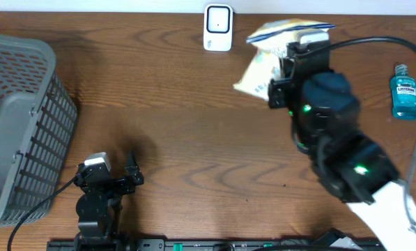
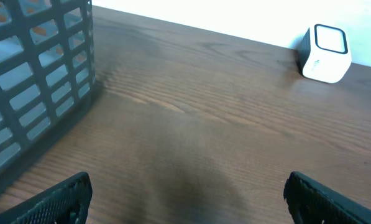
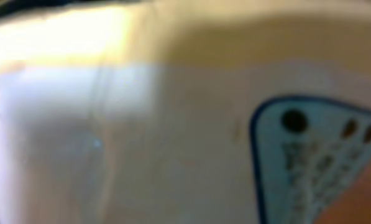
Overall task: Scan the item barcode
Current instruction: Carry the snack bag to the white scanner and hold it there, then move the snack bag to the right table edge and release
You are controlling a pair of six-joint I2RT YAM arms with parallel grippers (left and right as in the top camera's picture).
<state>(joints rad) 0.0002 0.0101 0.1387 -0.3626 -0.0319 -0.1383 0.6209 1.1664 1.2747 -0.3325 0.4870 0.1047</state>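
We list: bag [image 1: 260, 70], pinched in right jaws beside scanner [image 1: 217, 28]; left jaws spread wide over counter [image 1: 194, 125], near basket [image 1: 19, 118]; bottle [image 1: 405, 90] at right edge.

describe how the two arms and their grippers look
The left arm: slim, black, pale grey camera block at the wrist, black cable; left gripper has blunt black fingers. The right arm: rounded black joints, green lights, white lower link, looping black cable.
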